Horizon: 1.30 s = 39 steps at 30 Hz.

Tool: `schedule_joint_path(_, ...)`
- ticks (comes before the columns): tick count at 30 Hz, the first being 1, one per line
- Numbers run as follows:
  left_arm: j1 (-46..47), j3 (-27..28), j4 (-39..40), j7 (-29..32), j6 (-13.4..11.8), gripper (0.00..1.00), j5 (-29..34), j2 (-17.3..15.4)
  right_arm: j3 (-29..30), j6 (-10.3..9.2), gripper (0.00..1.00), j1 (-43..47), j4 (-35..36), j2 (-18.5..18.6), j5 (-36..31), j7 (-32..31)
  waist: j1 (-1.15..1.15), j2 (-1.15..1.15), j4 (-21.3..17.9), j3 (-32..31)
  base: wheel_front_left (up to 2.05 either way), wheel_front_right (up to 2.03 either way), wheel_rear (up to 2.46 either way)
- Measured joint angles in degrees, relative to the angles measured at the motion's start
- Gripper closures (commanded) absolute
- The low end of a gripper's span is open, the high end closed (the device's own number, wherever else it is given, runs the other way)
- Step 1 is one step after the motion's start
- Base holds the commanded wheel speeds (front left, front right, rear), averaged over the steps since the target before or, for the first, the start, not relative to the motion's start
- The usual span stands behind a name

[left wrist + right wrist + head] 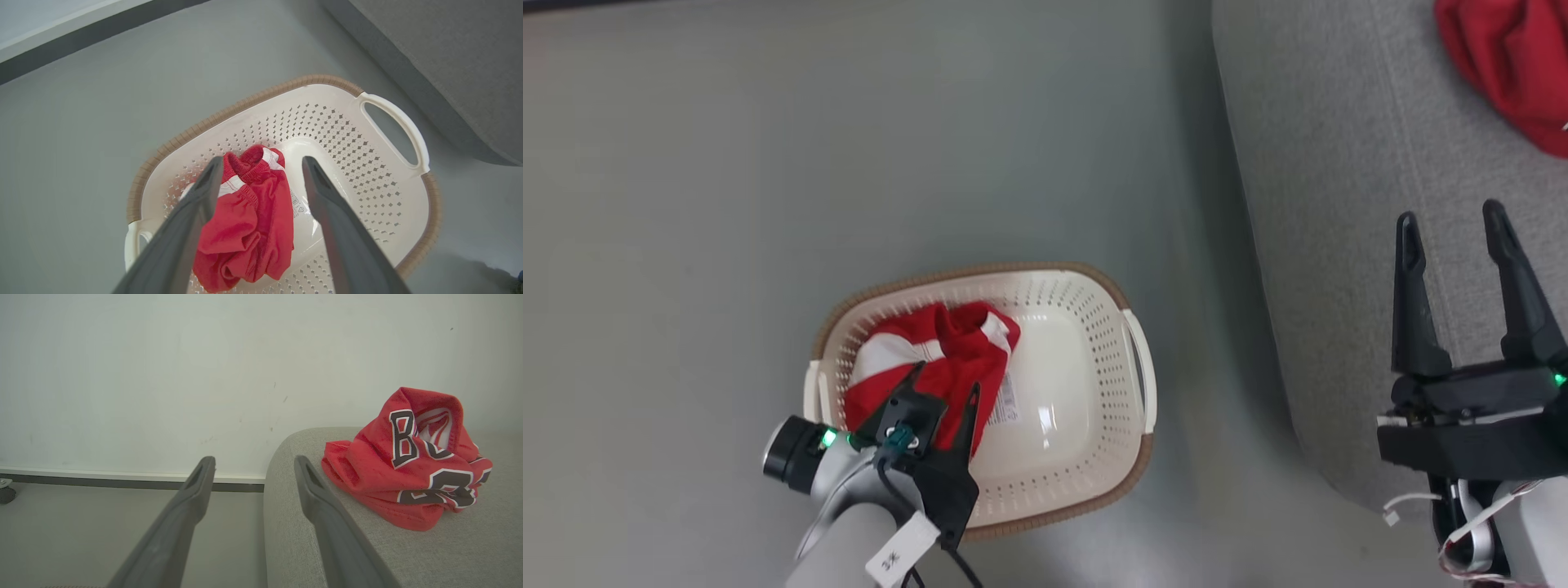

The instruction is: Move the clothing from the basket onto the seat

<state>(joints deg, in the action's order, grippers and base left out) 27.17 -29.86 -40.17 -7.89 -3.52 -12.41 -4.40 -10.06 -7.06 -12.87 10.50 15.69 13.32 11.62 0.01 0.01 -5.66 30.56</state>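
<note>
The left gripper [947, 380] hung over the left half of the basket [1086, 343], its 2 dark fingers spread wide and pinching nothing. In the left wrist view, the left gripper [262, 161] had its fingers [192, 220] standing to either side of the striped red garment [249, 220]. Whether the tips touched the cloth could not be told. That garment [956, 343] lay crumpled against the basket's left wall, with a white band and a white patch showing, and the right half of the basket's cream floor was bare. The basket [327, 122] sat on the grey floor [768, 163], near the sofa [1339, 245] but apart from it.

At the lower right of the head view, the right gripper [1451, 215] was held over the sofa's front edge, also spread wide and holding nothing. In the right wrist view, the right gripper [254, 459] had 1 finger over the floor and the other over the sofa [449, 555] at its rounded corner.

Farther on, the lettered red garment [408, 469] lay bunched on the seat cushion, well apart from the right gripper, with black block letters edged in white across its folds. In the head view this garment [1511, 57] sat at the upper right corner, partly cut off by the frame. Beyond the sofa stood a pale wall [163, 375] with a dark skirting strip [122, 482] along its foot.
</note>
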Motion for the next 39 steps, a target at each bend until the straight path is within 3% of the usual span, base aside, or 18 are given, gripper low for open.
schedule_joint_path(24,16.7,-1.4,-10.6,3.9,-0.5,0.00,5.9,-1.5,1.5,0.00,0.00,-11.4,5.5,-0.4,-1.3,0.1,0.00,0.00,-1.7,18.4,0.00,0.00,0.00)
schedule_joint_path(39,23.0,-6.0,-18.3,7.6,-2.0,0.00,12.6,-1.6,0.7,0.00,0.00,-15.8,2.3,-1.4,-1.9,1.5,-0.01,0.00,-1.5,25.5,0.00,0.00,0.00)
